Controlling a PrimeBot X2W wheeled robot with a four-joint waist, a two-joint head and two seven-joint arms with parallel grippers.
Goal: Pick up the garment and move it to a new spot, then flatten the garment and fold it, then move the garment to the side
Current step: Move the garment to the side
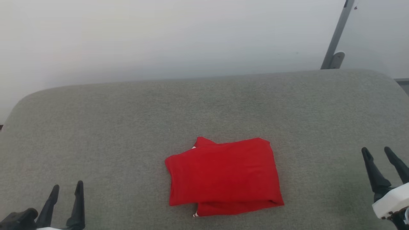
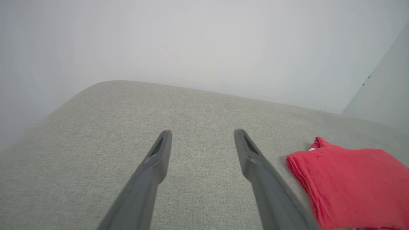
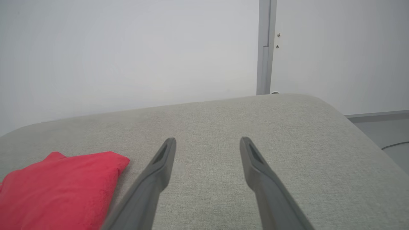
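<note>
The garment (image 1: 223,175) lies folded into a compact red rectangle on the grey upholstered surface (image 1: 127,127), a little right of centre and near the front. Small white bits peek out at its upper left and lower left corners. My left gripper (image 1: 67,188) is open at the lower left, well apart from the garment (image 2: 351,182), nothing between its fingers. My right gripper (image 1: 377,151) is open at the far right, also clear of the garment (image 3: 57,188), which lies to its left.
The grey surface has rounded far corners and ends at a pale wall. A grey metal post (image 1: 335,38) stands behind the far right corner. The floor and a dark cable (image 3: 394,145) show beyond the right edge.
</note>
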